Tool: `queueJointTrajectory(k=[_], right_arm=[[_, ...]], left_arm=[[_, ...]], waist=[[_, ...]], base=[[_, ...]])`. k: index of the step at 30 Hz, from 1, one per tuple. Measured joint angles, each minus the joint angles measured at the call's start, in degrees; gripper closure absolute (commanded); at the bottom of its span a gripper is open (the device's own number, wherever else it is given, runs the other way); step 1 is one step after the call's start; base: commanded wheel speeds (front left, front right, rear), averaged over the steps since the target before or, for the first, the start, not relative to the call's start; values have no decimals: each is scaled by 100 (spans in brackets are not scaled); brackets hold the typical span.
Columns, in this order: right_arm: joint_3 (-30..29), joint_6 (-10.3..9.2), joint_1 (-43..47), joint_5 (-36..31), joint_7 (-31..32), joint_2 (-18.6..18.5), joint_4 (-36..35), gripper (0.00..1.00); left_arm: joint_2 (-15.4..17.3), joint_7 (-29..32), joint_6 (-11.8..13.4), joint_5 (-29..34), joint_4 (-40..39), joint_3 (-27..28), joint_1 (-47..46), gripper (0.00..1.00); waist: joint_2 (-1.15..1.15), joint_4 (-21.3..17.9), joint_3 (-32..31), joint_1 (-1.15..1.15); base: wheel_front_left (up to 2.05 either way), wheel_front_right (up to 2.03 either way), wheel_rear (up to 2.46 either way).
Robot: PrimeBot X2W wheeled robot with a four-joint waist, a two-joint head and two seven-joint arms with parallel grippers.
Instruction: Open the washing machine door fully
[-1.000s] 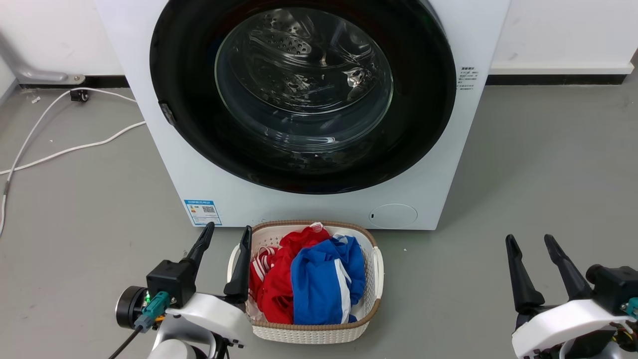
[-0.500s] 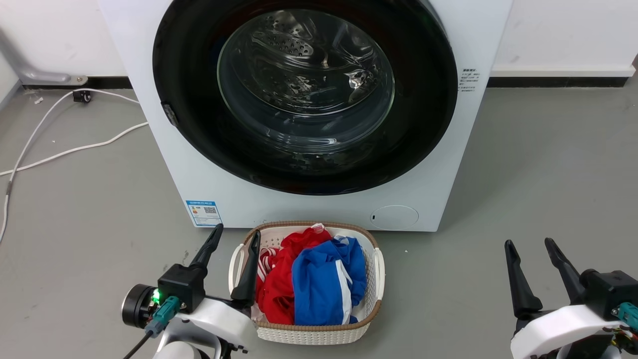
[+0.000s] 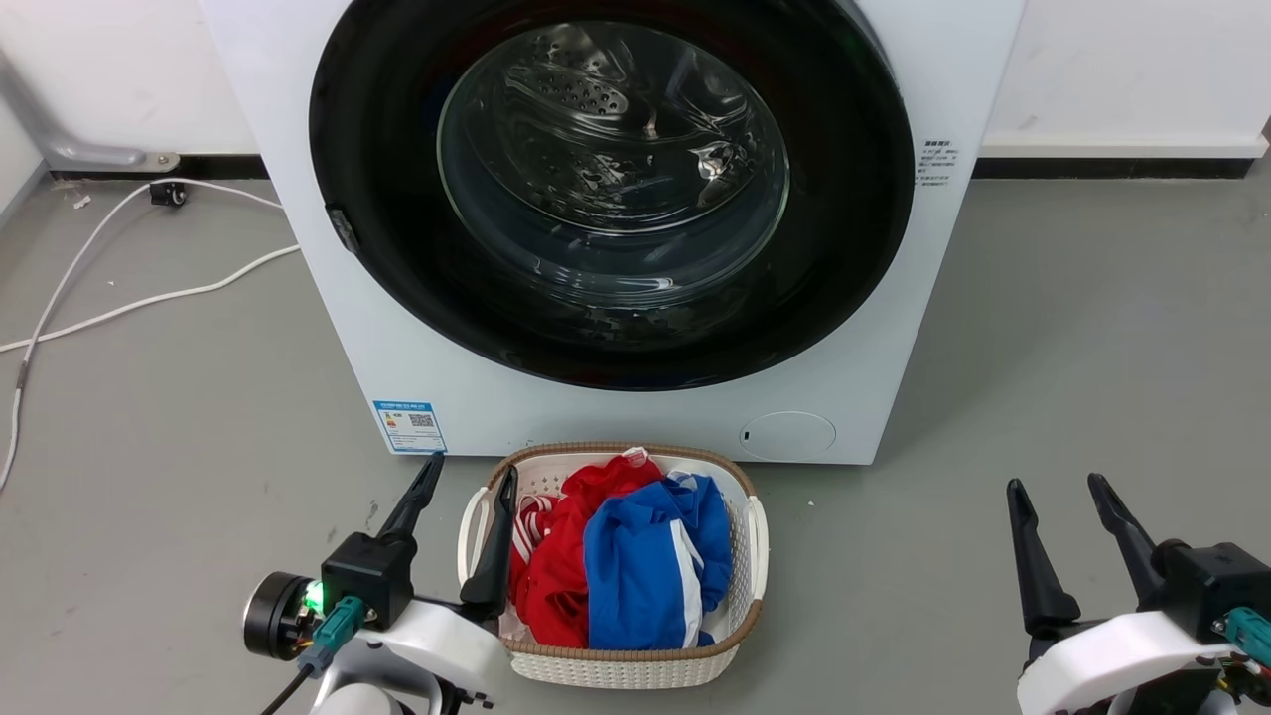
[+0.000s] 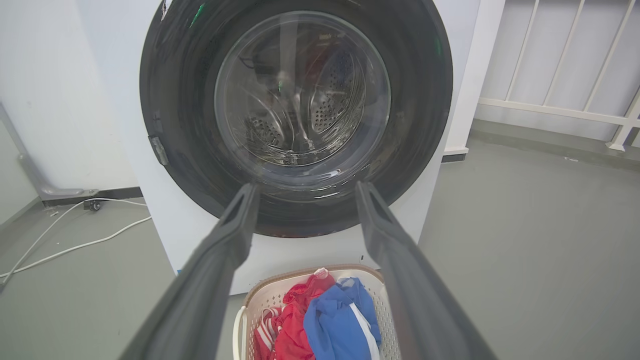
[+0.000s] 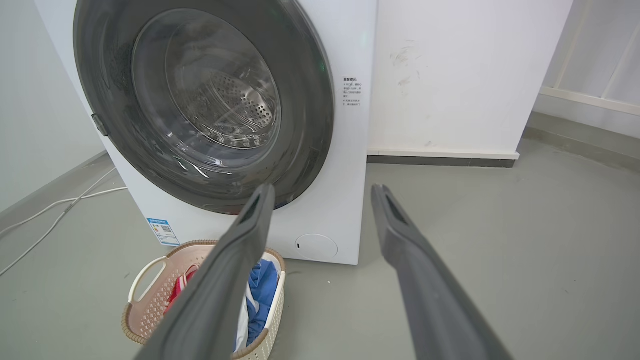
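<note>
We are holding left pincer point(image 3: 473, 467) and right pincer point(image 3: 1055, 483) apart — the left is risking snagging the basket point(image 3: 616, 449) approaching the door point(image 3: 854, 199).

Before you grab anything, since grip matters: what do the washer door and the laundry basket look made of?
The washing machine door: glossy black ring, plastic or glass, mirroring light; clear glass-like centre showing the drum. The laundry basket: matte white perforated plastic, apparently, with a brown woven-look rim.
</note>
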Motion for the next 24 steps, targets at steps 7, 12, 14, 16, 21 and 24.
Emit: queueJointTrajectory(k=[7,12,14,16,21,24], right_arm=[[-5,0,-9,37,-73,0,86,0],[-8,0,-29,64,-118,0,149,0],[-5,0,-30,68,-119,0,174,0],[-4,0,-34,68,-120,0,194,0],[-2,0,-76,170,-63,1,257,100],[-30,0,-86,347,-48,3,275,100]], left_arm=[[-23,-15,11,-16,93,58,-4,0],[-33,-15,15,-29,137,101,-12,0],[-34,-15,16,-29,153,111,-21,0],[-36,-15,19,-27,166,116,-27,0],[-36,-15,46,-11,183,121,-29,0],[-32,-15,52,8,182,121,-31,0]], waist=[[0,8,12,0],[0,15,9,0],[0,17,7,0],[0,19,4,0],[0,10,11,0],[0,1,24,0]], base=[[0,0,0],[0,0,0],[0,0,0],[0,0,0],[0,0,0],[0,0,0]])
